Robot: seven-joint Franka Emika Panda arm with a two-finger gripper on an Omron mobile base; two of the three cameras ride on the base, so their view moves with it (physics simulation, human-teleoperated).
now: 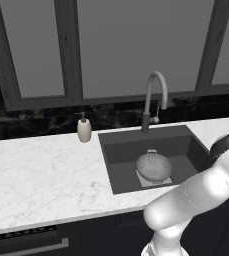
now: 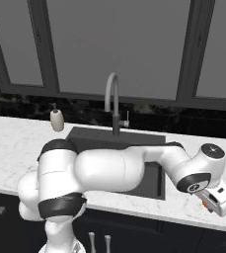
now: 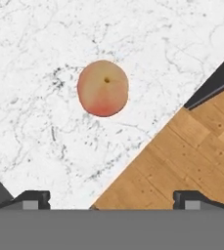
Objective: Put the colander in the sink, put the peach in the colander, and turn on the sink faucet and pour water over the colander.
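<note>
White marble counter (image 3: 30,58) carries the peach (image 3: 103,88) near its corner, with wood floor (image 3: 182,166) showing past the edge. Above it hangs the gripper (image 3: 111,197), fingers spread wide and empty. Over in the sink (image 1: 118,165), the colander (image 1: 154,166) sits below the faucet (image 1: 153,97), with a soap dispenser (image 1: 84,128) to the left.

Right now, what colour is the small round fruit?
The peach is orange-red fading to pale yellow, best in the hand view.
</note>
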